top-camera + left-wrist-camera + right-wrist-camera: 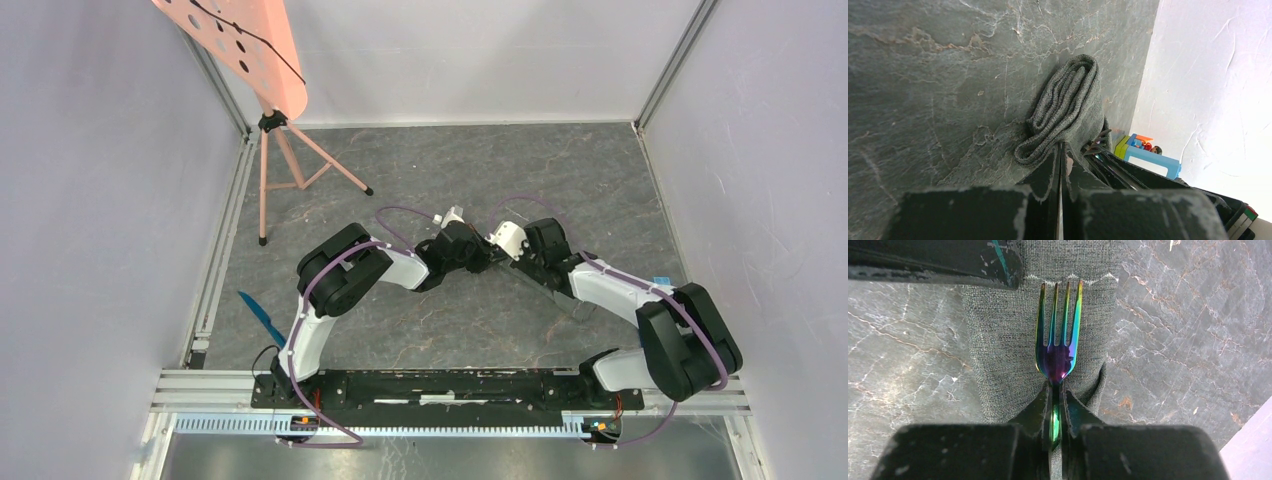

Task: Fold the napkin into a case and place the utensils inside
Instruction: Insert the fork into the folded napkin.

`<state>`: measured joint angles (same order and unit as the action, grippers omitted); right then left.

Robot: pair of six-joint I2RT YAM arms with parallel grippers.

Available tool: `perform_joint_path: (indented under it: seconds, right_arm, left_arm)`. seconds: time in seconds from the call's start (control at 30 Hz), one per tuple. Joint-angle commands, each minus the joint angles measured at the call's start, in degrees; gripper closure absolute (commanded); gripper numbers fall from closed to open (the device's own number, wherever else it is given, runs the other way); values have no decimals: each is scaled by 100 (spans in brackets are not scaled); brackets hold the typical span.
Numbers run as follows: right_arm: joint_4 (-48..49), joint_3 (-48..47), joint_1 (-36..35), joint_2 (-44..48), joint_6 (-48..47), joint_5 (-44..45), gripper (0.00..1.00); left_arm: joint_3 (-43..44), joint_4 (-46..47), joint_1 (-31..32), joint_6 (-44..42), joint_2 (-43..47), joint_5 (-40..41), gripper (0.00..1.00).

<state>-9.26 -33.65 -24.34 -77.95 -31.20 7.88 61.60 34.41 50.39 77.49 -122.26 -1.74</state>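
Note:
The napkin [1008, 340] lies on the slate floor as a narrow folded strip of dark grey cloth; it also shows as a rolled fold [1068, 100]. My right gripper [1057, 390] is shut on the handle of an iridescent fork [1058, 340], whose tines lie over the cloth and point at its stitched hem. My left gripper [1060, 147] is shut, pinching the napkin's edge at that hem. In the top view both grippers meet mid-floor, left [487, 257] and right [510, 262], and hide most of the napkin [583, 308]. A blue utensil [262, 317] lies alone at the left.
A pink perforated stand on a tripod [270, 120] fills the back left corner. A blue-and-white block with an orange part [1148, 152] sits by the right wall. White walls close three sides, and a metal rail [450, 385] runs along the near edge.

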Motion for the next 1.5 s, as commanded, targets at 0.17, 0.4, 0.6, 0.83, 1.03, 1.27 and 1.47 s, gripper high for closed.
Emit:
perform_joint_path:
  seconds: [0.17,0.4,0.6,0.83,1.03,1.27,1.47]
  right_arm:
    - [204,122,6,-19,-1,299,76]
    - [268,78,-1,252,223,368,60]
    - [-21,-104,-8,1326,635,-394,54]
    - [-50,-127,-8,2282,1420,-1890,46]
    - [268,84,-9,2855,2037,-2083,35]
    - [250,-150,-21,3149,2965,-2389,7]
    - [381,29,-51,3420,3315,-2610,2]
  left_arm:
    - [74,-583,1,-216,-102,254,98]
    - [203,-712,56,-628,19,264,98]
    - [37,-978,76,-1280,729,293,89]
    - [-444,-2658,76,-1657,2623,200,55]
    - [-1155,-5691,37,-2023,4965,1181,40]
    - [-1542,-9770,-1119,-1051,7520,2552,10]
    - [-1713,-10530,-3708,-1897,8189,1990,0]
